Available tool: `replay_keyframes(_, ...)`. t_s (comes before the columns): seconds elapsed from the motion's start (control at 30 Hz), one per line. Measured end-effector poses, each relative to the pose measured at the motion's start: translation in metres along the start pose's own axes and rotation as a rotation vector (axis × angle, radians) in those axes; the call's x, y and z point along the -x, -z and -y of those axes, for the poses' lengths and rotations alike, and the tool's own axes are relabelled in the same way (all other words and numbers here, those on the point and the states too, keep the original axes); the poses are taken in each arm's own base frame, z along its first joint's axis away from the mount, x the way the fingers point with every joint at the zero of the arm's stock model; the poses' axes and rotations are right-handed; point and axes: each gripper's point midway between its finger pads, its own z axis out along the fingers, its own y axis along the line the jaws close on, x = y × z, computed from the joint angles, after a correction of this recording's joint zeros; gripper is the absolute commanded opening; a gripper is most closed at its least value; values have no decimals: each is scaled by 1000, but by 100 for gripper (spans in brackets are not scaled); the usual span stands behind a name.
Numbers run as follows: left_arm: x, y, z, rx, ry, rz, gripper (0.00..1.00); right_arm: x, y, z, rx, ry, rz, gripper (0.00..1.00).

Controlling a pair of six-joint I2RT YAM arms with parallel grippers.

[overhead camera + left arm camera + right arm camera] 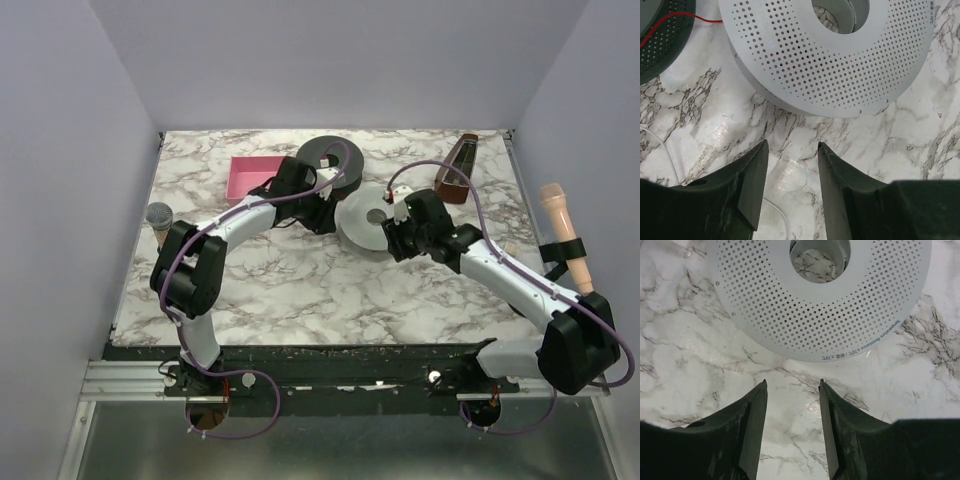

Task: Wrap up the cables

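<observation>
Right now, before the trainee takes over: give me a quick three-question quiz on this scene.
1. True or false: the right hand is open, short of the light grey spool.
2. Which spool sits nearer the pink tray? A) dark spool B) light grey spool C) equally near.
3. Fill in: of the two wrist views, the red wire shows in the ____ one.
Key: 1 true; 2 A; 3 left.

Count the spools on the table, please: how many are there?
2. The dark spool is at the back, beside the pink tray; the light grey spool lies in the middle of the table. I see no others.
</observation>
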Motion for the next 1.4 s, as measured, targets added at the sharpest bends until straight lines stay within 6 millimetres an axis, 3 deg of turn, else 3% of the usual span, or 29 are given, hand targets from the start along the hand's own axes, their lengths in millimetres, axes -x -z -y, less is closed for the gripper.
replay_keyframes(0.17,3,7,-11,26,9,-2,53,19,13,18,19,-145,68,55)
replay_keyframes(0.3,16,20,-23,60,10,27,53,39,21,35,9,-236,120,55)
replay_keyframes(0.6,78,72,-53,203,5,171,55,63,16,43,22,-296,143,58)
replay_keyframes(0.7,88,88,-68,256,52,219,55,97,13,51,42,-328,181,59)
replay_keyframes(0.83,89,103,-89,320,92,235,55,161,7,60,88,-363,270,59)
replay_keyframes(0.9,87,106,-95,337,101,233,55,190,-3,62,119,-379,303,59)
replay_keyframes(0.97,85,107,-96,341,105,229,55,206,-19,61,151,-388,311,59)
replay_keyframes(1.17,86,105,-94,330,106,230,54,212,-75,35,307,-437,257,59)
replay_keyframes(1.27,86,103,-94,326,111,229,54,217,-102,7,374,-416,225,59)
replay_keyframes(1.4,85,103,-94,325,112,227,54,224,-122,-31,425,-398,199,59)
